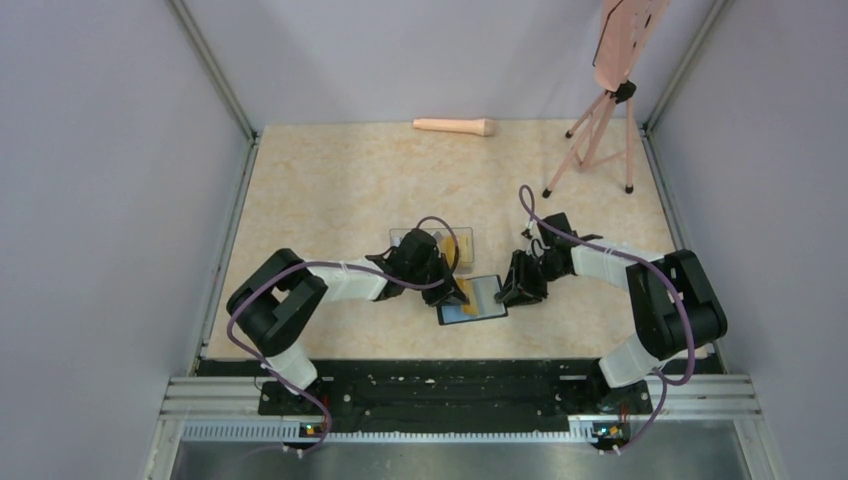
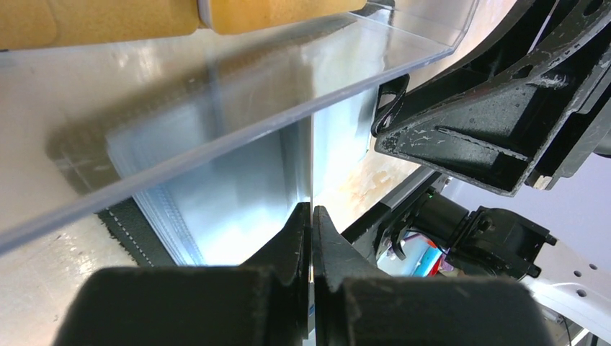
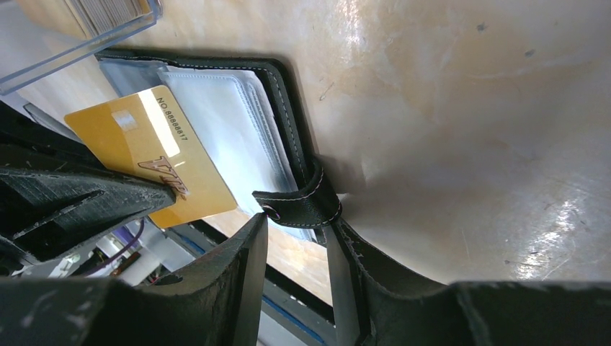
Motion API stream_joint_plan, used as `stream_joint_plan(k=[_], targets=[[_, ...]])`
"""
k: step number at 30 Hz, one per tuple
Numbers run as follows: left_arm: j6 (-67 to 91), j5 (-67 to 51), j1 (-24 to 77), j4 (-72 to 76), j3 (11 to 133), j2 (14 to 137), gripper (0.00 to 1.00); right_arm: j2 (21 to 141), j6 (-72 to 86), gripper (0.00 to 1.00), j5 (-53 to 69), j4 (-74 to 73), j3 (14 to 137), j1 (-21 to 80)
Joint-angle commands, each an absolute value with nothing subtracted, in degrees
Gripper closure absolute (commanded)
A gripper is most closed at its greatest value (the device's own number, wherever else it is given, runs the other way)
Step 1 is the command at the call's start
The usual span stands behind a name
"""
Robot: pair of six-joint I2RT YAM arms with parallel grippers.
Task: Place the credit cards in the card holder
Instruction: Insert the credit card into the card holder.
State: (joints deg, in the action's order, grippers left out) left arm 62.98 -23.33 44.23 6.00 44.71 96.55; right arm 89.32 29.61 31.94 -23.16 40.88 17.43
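The black card holder [image 1: 488, 290] lies open on the table, its blue-grey pockets [image 3: 223, 137] facing up. My left gripper [image 2: 311, 209] is shut on a yellow credit card [image 3: 151, 155], which shows edge-on in the left wrist view. The card hangs tilted over the holder's pockets, its lower edge at them. My right gripper [image 3: 295, 222] stands at the holder's right edge, jaws partly closed with the clasp tab [image 3: 299, 202] spanning between the fingertips. In the top view the left gripper [image 1: 455, 292] and the right gripper [image 1: 518, 292] flank the holder.
A clear plastic box [image 1: 452, 243] with more yellow cards [image 2: 101, 18] stands just behind the holder, close above my left gripper. A beige handle-like object [image 1: 455, 126] lies at the back edge. A pink tripod [image 1: 600, 130] stands back right.
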Motion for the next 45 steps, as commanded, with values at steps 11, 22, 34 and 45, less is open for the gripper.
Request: stream_joint_plan(k=[11,22,34,45], targets=[[64.0,-23.82,45.35,7.37,47.24,100.38,1.0,90.05,28.68,0.64,29.78,-21.35,39.12,16.96],[66.58,-24.21,45.35,12.54,46.07,102.55,1.0,90.12,28.7,0.64,30.1,-21.01,38.76,16.95],[62.33,-19.94,45.36,9.5,45.04,97.13,1.0,90.0,28.77,0.65,30.2,-20.66,38.36,16.93],[62.14,-20.06,45.35,9.88,45.17,98.48,1.0,90.08,28.99,0.65,30.93,-19.89,37.68,16.96]])
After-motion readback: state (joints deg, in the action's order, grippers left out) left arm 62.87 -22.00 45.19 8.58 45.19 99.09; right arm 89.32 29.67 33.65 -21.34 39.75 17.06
